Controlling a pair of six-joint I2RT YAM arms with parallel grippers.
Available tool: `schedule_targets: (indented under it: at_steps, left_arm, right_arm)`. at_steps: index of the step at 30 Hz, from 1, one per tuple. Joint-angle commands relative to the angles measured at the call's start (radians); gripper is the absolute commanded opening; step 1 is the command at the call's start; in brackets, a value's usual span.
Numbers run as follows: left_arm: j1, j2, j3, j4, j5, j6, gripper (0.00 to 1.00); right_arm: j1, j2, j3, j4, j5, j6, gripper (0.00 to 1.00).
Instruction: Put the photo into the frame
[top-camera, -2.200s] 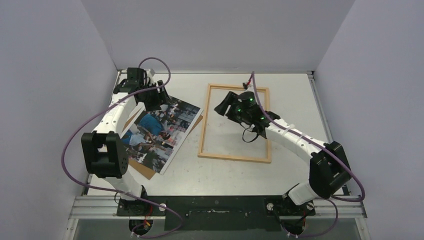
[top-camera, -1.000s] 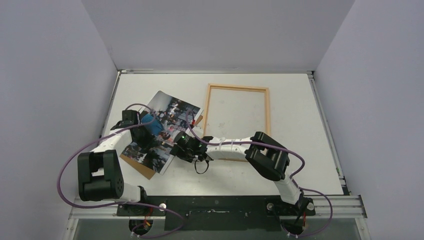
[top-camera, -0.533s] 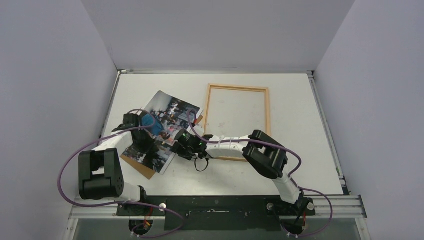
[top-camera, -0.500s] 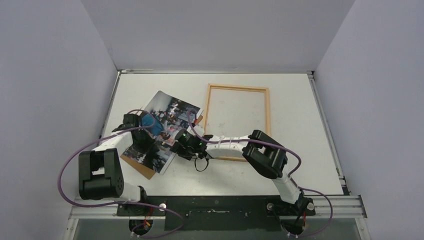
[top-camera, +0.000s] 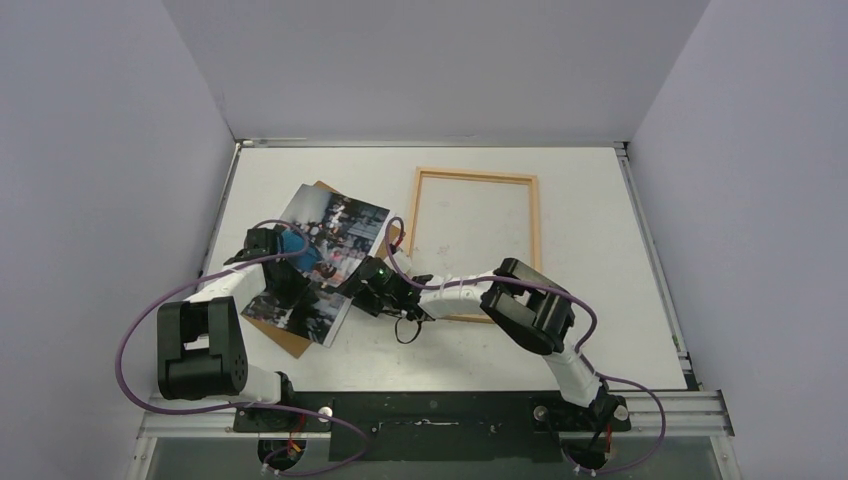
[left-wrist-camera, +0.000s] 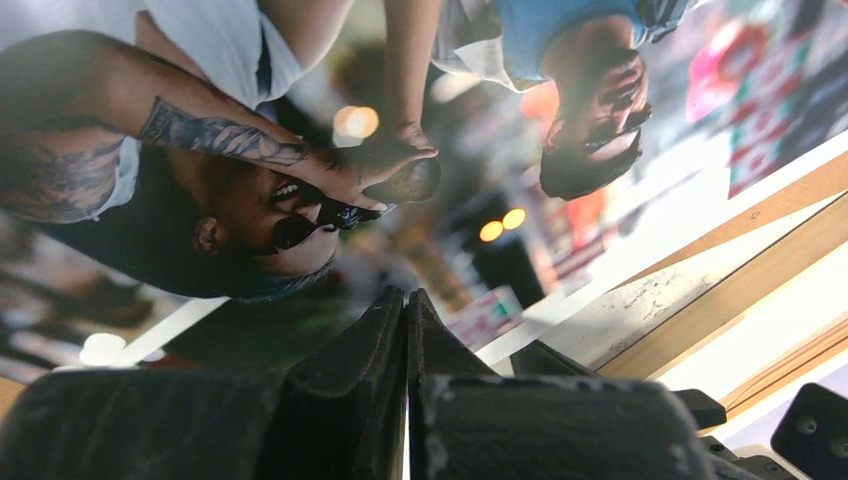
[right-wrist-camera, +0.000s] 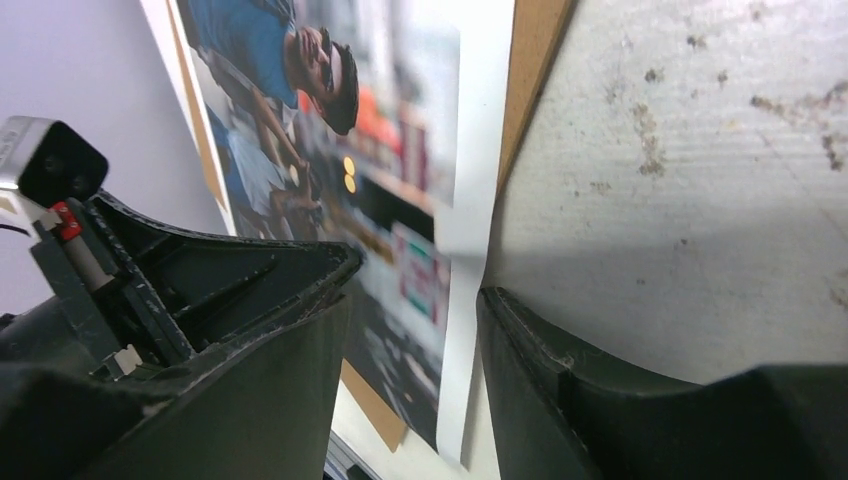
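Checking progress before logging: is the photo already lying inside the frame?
No, in the top view the photo lies left of the frame, outside its bars.

A scuffed white table (top-camera: 600, 340) sits boxed in by 3 plain pale lavender walls (top-camera: 430, 60). A metal rail (top-camera: 680, 412) runs along its near edge. The light is even and soft.

No lettering could be read anywhere. The photo (left-wrist-camera: 420, 140) seemed to carry street signs (left-wrist-camera: 770, 105), but they were too blurred.
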Motion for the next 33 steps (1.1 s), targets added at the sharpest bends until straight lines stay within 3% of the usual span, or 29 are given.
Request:
schedule_targets:
  at_steps: [1,11,17,20,26,33]
  left_arm:
    - [0.003,0.022,-0.034,-0.001,-0.032,0.0,0.0]
    - [0.003,0.055,-0.02,0.002,-0.02,0.01,0.0]
    - [0.003,0.051,-0.012,-0.005,-0.018,0.016,0.0]
    - [0.003,0.048,-0.009,-0.007,-0.014,0.017,0.0]
    - [0.003,0.025,0.02,-0.026,-0.007,0.033,0.0]
    - [0.003,0.013,0.028,-0.051,-0.021,0.061,0.0]
  right_arm:
    - [-0.013,0.004,-0.034,0.19,-0.006,-0.02,0.51]
    - [-0.027,0.025,-0.053,0.342,-0.056,-0.027,0.51]
    - [-0.035,0.013,-0.054,0.323,-0.052,-0.049,0.31]
    - [-0.04,0.018,-0.044,0.288,-0.056,-0.05,0.27]
    - [-0.048,0.048,-0.018,0.254,-0.056,-0.06,0.26]
    - [-0.093,0.084,0.017,0.289,-0.129,-0.181,0.31]
